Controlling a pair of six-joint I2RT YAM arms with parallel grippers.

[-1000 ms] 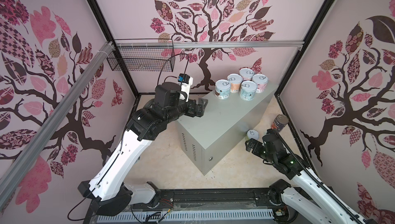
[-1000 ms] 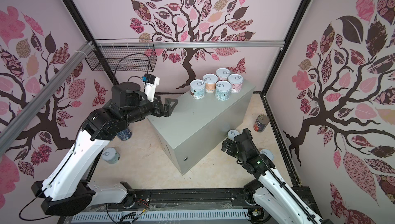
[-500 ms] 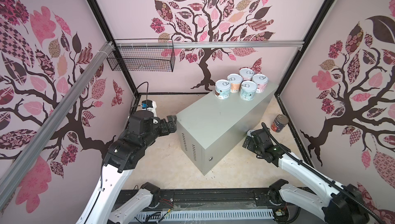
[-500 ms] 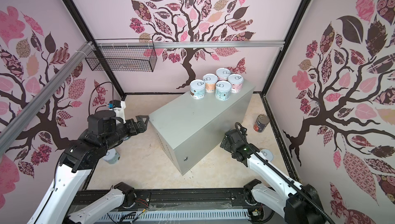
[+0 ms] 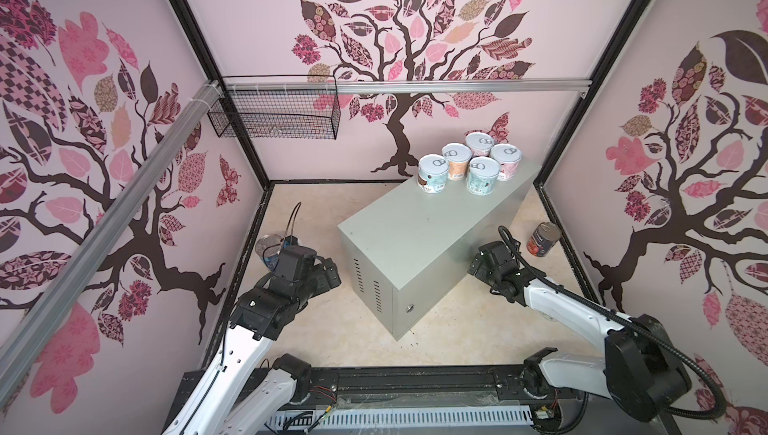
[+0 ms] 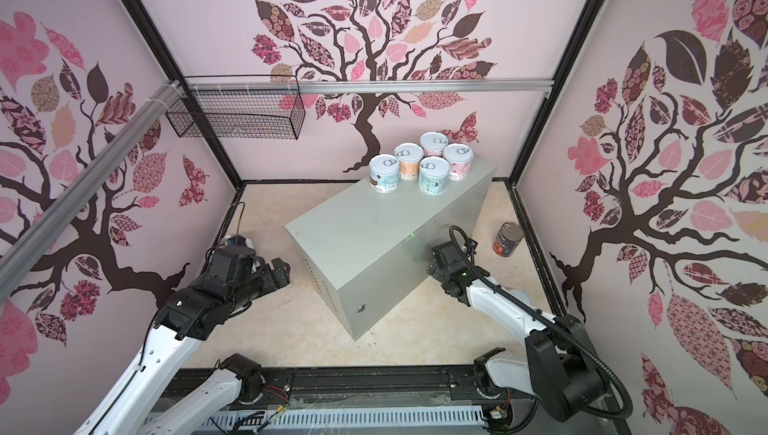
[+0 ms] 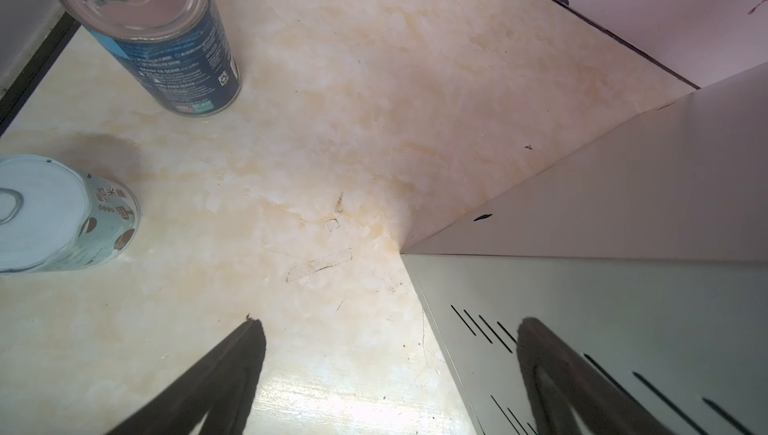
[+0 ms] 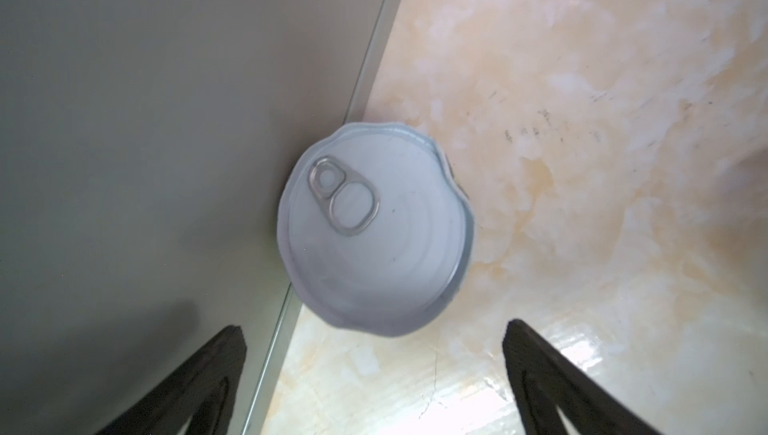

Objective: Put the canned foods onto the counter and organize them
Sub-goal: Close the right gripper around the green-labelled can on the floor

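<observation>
The right gripper [image 8: 374, 329], jaws spread, hangs over a short white-lidded can [image 8: 374, 237] that sits against the long grey metal counter [image 5: 415, 237]. The left gripper [image 7: 391, 322], jaws spread too, is near a tall blue can [image 7: 166, 50]. Five pastel cans [image 5: 482, 175] pack the counter's far end, seemingly to spare room.

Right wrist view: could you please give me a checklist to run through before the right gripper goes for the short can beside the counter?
1. Right gripper open and empty: ok.
2. Short can upright, pull tab up, ahead of the gripper: ok.
3. Room between the can and the counter wall: cannot tell; the can stands right beside it.
4. Bare space on the counter top: ok; five cans cluster at its far end.
5. Left gripper out of the way: ok; open, on the counter's other side.
</observation>
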